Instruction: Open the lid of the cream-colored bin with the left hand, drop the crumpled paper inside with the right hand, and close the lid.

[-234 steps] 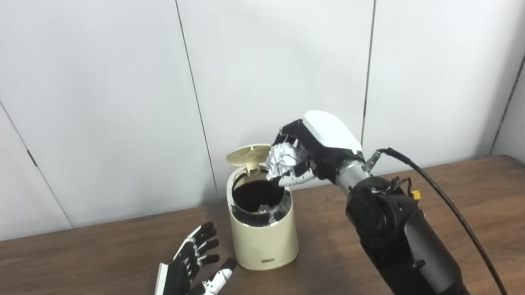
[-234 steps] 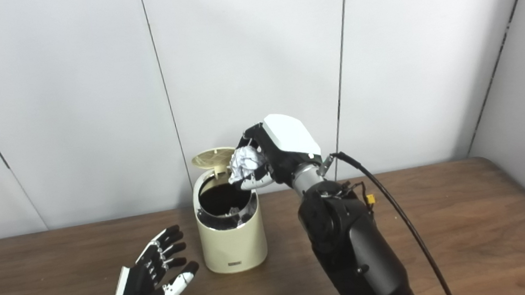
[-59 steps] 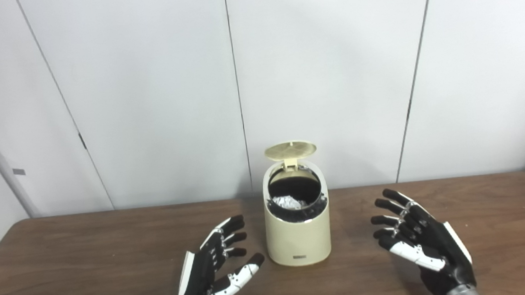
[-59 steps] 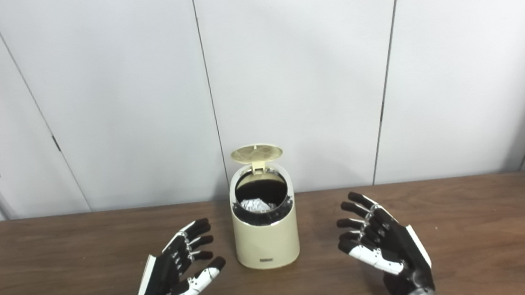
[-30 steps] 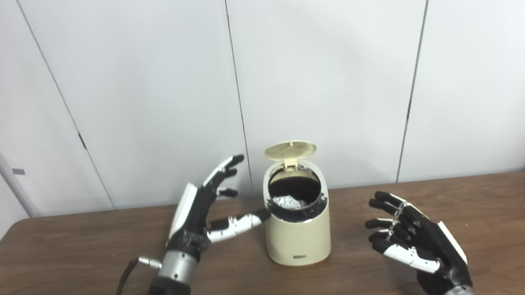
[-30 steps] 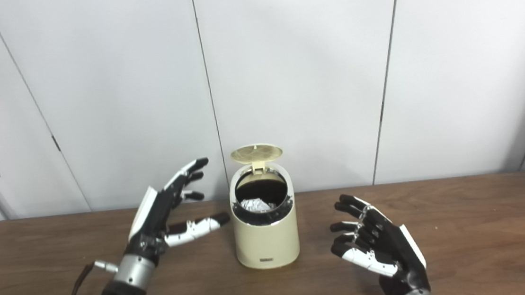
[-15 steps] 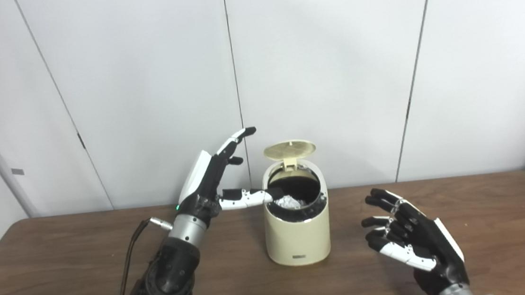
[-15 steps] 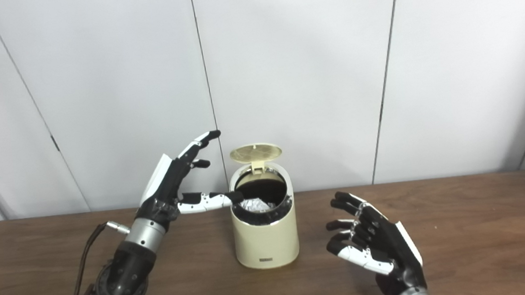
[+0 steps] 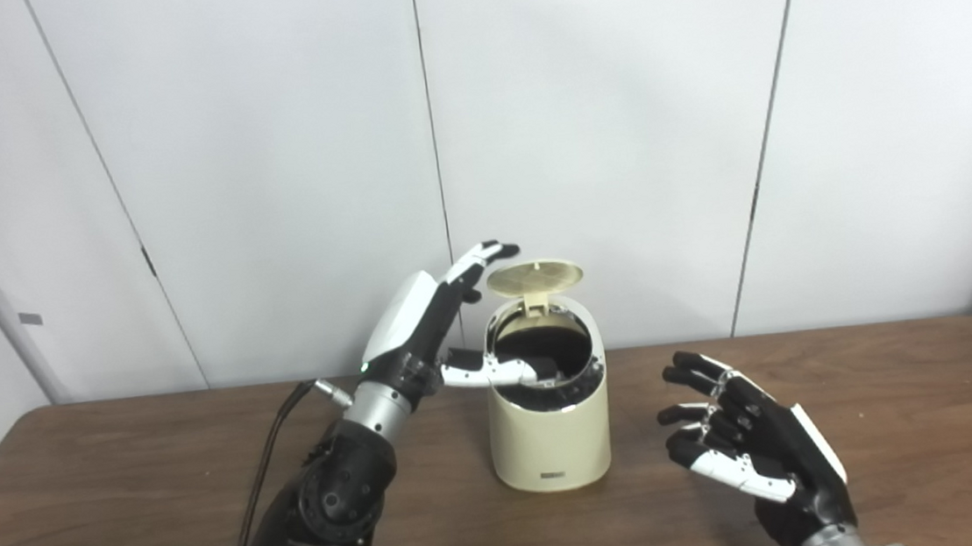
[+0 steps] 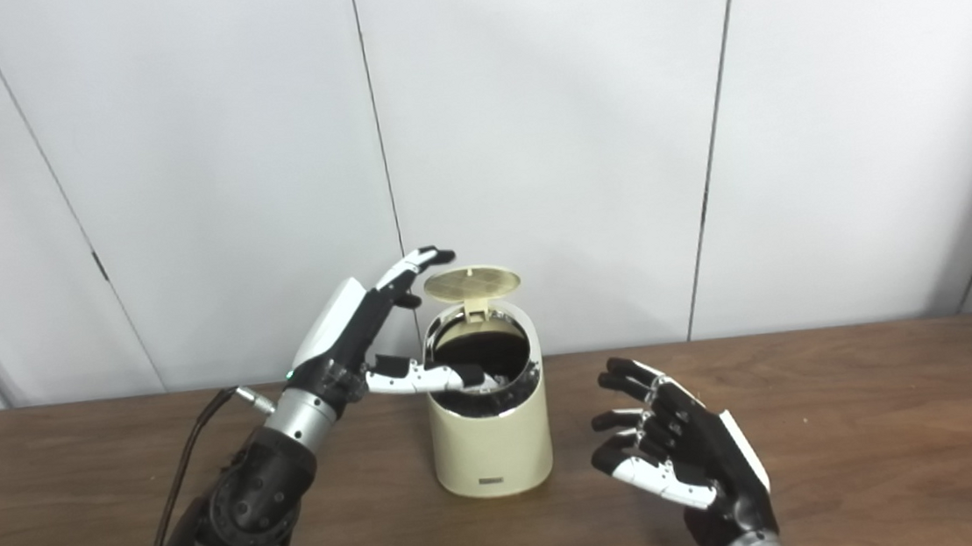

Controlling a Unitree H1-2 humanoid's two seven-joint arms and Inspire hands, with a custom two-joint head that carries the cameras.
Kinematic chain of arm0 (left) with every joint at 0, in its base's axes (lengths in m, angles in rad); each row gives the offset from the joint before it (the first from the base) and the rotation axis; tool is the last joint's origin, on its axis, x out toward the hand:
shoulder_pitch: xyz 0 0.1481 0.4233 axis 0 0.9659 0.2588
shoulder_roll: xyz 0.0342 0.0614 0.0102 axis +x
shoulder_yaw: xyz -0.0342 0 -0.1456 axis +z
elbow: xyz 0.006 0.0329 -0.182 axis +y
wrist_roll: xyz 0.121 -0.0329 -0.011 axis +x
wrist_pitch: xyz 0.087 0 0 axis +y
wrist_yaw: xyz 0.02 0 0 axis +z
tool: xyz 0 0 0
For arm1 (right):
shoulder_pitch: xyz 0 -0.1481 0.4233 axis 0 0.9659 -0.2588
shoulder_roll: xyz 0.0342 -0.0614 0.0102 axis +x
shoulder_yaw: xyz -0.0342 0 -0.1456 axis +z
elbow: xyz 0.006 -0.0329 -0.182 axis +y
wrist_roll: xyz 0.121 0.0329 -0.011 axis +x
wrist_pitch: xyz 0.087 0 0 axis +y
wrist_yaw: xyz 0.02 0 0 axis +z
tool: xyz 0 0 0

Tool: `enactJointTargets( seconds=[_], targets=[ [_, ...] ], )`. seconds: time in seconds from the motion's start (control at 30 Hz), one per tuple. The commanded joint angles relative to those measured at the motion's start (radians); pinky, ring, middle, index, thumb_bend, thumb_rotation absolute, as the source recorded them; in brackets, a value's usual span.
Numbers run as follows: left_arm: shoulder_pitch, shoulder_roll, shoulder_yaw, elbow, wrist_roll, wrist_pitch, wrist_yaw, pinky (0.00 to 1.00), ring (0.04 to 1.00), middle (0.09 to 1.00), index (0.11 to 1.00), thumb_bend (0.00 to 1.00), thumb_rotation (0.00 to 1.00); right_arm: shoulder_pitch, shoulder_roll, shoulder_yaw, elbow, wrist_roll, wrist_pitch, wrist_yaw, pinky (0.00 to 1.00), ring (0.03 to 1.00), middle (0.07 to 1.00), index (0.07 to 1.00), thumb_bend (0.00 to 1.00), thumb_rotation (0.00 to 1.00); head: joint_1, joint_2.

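The cream-colored bin (image 9: 551, 443) stands on the brown table, its round lid (image 9: 536, 276) tilted up and open at the back. My left hand (image 9: 429, 326) is open beside the bin's left rim; its fingertips (image 9: 497, 251) reach the lid's left edge and its thumb lies across the dark opening. The thumb hides most of the crumpled paper inside the bin. My right hand (image 9: 752, 452) is open and empty, palm toward the bin, low over the table to the bin's right. The bin also shows in the right eye view (image 10: 490, 444).
The brown wooden table (image 9: 920, 411) runs across the whole width. White wall panels (image 9: 613, 121) stand close behind the bin. A black cable (image 9: 270, 468) hangs from my left wrist.
My left hand has risen from the table and moved right to the bin, fingertips now at the lid's edge and thumb over the opening. My right hand moved right, away from the bin, and lower.
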Motion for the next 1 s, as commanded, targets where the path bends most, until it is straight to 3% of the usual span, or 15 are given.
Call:
enactJointTargets(
  seconds=[0.0, 0.23, 0.57, 0.73, 0.97],
  targets=[
    [-0.048, 0.018, 0.003, -0.023, 0.014, -0.031, 0.011, 0.79, 0.921, 0.934, 0.894, 0.98, 0.37, -0.024, 0.0, 0.0, -0.033, -0.002, -0.015, -0.005, 0.47, 0.601, 0.778, 0.767, 0.81, 0.2, 0.001, 0.0],
    [-0.048, 0.028, -0.003, -0.041, 0.027, -0.021, -0.013, 0.77, 0.908, 0.925, 0.885, 0.98, 0.39, -0.026, 0.003, 0.005, -0.036, -0.013, -0.011, -0.011, 0.48, 0.602, 0.78, 0.772, 0.81, 0.21, 0.0, -0.001],
    [-0.021, 0.042, -0.005, -0.088, 0.044, -0.016, -0.021, 0.71, 0.84, 0.81, 0.771, 0.97, 0.37, -0.025, 0.007, 0.02, -0.046, -0.042, -0.009, -0.016, 0.48, 0.609, 0.779, 0.787, 0.83, 0.26, -0.01, 0.004],
    [-0.006, 0.059, -0.021, -0.094, 0.101, -0.038, -0.008, 0.7, 0.846, 0.806, 0.767, 0.97, 0.38, -0.024, 0.01, 0.026, -0.062, -0.071, 0.007, -0.029, 0.49, 0.644, 0.798, 0.788, 0.85, 0.3, -0.015, 0.009],
    [0.012, 0.078, -0.032, -0.122, 0.161, -0.057, -0.007, 0.74, 0.875, 0.806, 0.779, 0.96, 0.37, -0.027, 0.011, 0.025, -0.068, -0.067, 0.019, -0.027, 0.5, 0.651, 0.799, 0.788, 0.83, 0.26, -0.019, 0.019]
  ],
)
